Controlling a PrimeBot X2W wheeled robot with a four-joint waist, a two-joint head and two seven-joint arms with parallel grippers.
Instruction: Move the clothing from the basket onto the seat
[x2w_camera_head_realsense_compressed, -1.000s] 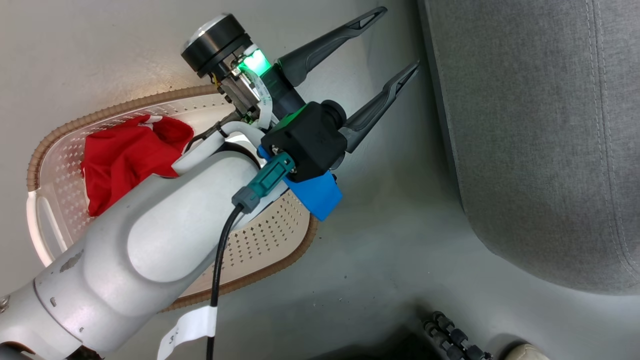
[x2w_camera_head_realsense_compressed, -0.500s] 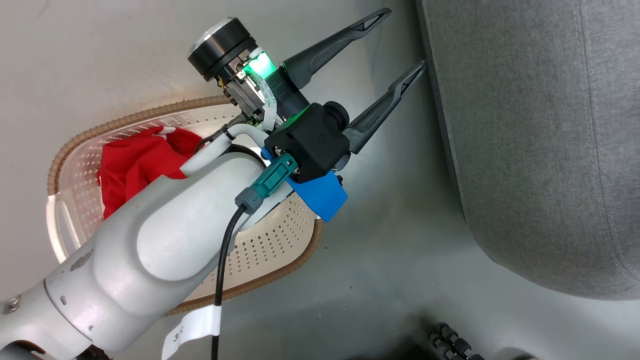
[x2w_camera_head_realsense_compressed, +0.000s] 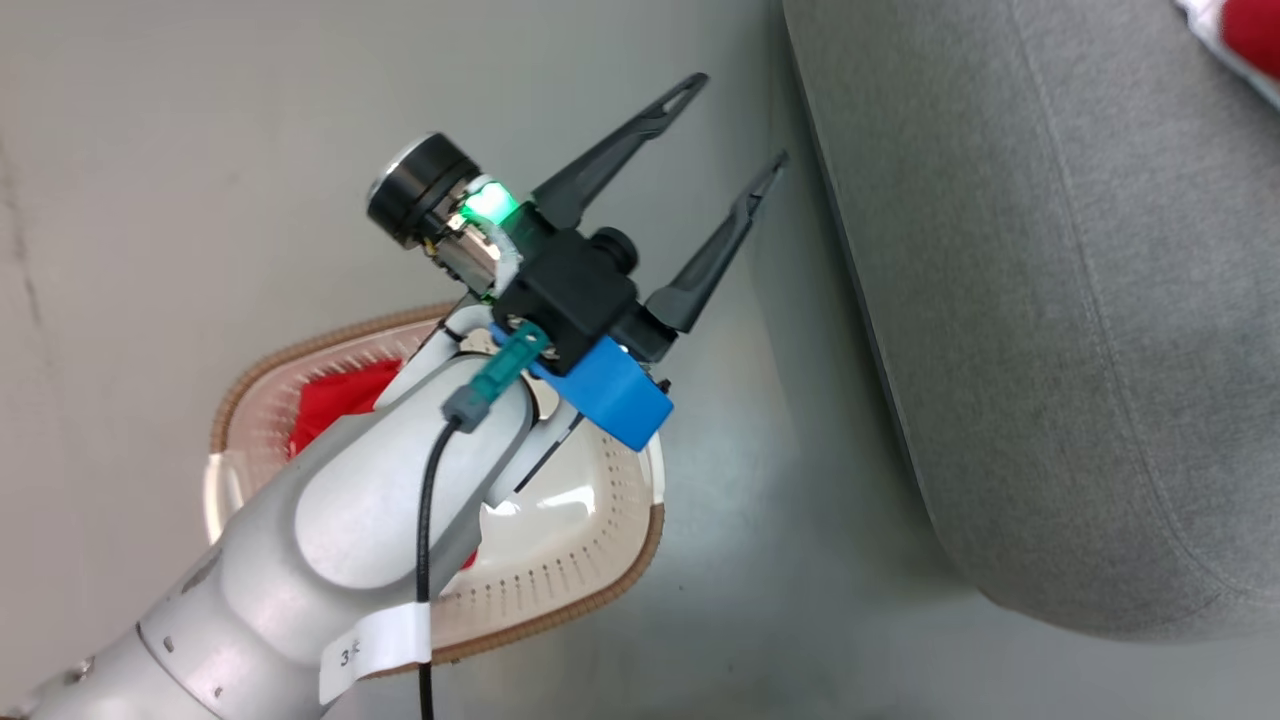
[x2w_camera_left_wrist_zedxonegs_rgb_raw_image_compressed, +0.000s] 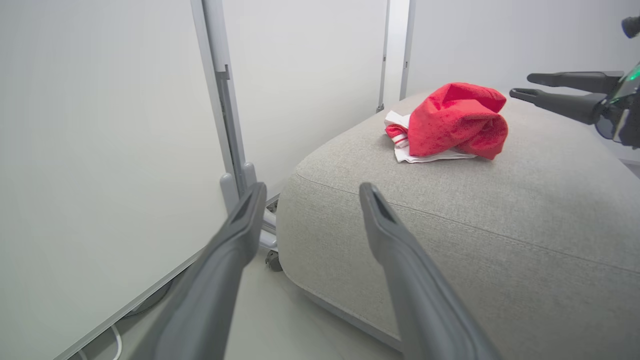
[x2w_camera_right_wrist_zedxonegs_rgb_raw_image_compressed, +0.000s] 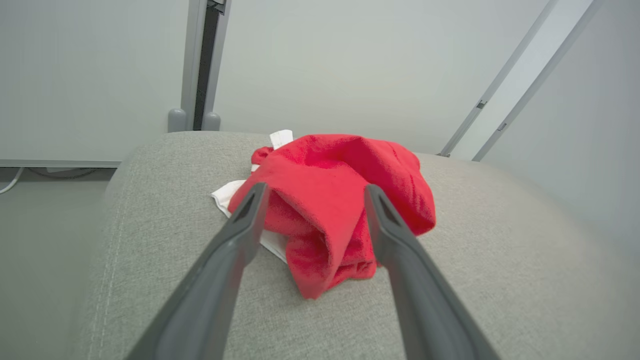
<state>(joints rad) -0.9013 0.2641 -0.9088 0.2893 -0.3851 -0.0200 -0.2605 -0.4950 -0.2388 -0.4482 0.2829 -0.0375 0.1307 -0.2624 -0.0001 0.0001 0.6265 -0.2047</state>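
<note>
1. Head view is showing a red fabric garment in the cream perforated basket; wrist views are showing another garment lying on the grey upholstered seat.
2. Left gripper and right gripper are gaping wide, holding nothing.

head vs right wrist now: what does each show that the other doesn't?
Head view: the basket on the floor with a red garment in it, partly behind the left arm, and the open left end effector. Right wrist view: the open right end effector pointing at a crumpled second garment. Both: the grey seat; the head view's top right corner catches red fabric on it, likely that second garment.
</note>
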